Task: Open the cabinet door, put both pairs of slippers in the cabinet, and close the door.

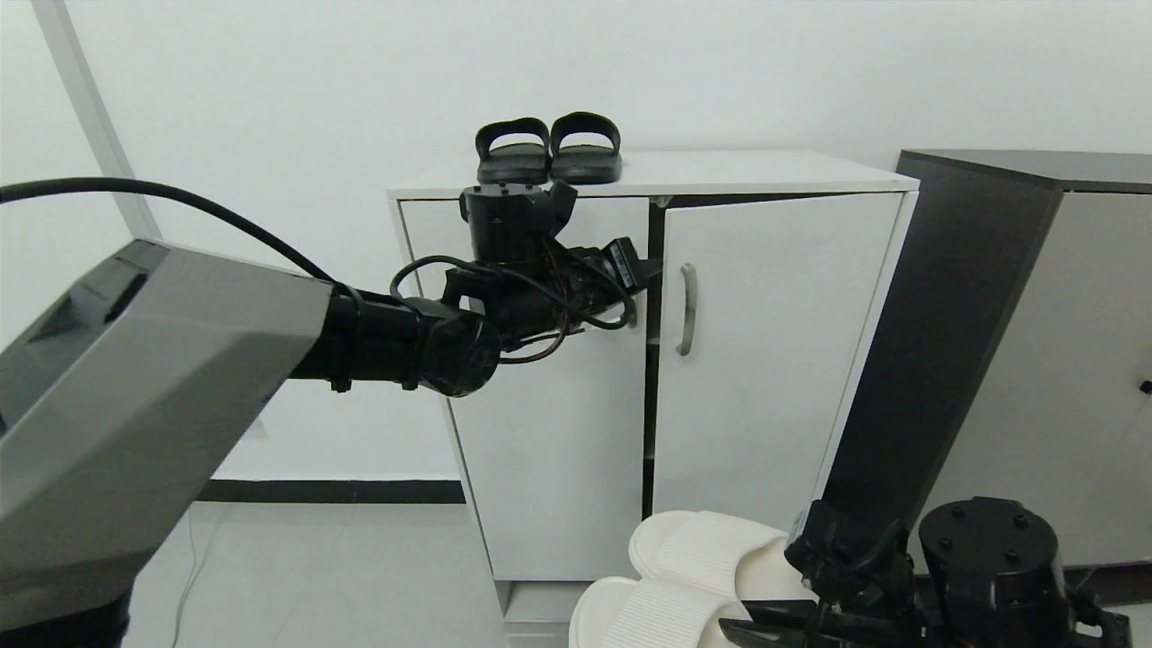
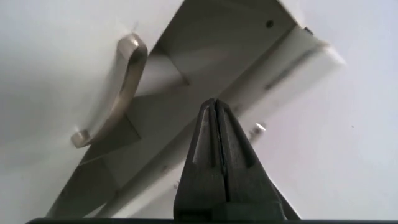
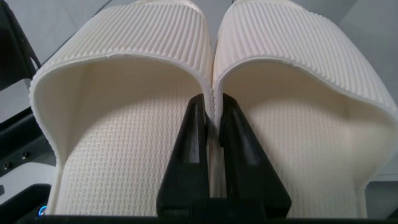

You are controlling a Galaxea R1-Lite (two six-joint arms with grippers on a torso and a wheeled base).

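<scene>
A white two-door cabinet (image 1: 765, 171) stands ahead with a pair of black slippers (image 1: 549, 148) on its top. My left gripper (image 1: 643, 267) is at the dark gap between the doors, beside the left door's handle. In the left wrist view the gripper (image 2: 216, 106) is shut with nothing in it, its tip at a door edge, with a metal handle (image 2: 118, 87) to one side. Low at the front, my right gripper (image 1: 765, 630) holds the white slippers (image 1: 684, 558). Its fingers (image 3: 193, 124) pinch the two ribbed slippers' (image 3: 124, 124) inner walls together.
The right door (image 1: 765, 405) carries a curved metal handle (image 1: 688, 309). A dark grey cabinet (image 1: 1035, 315) stands close against the white one on the right. Bare floor (image 1: 342, 576) lies to the left of the cabinet, below a black baseboard.
</scene>
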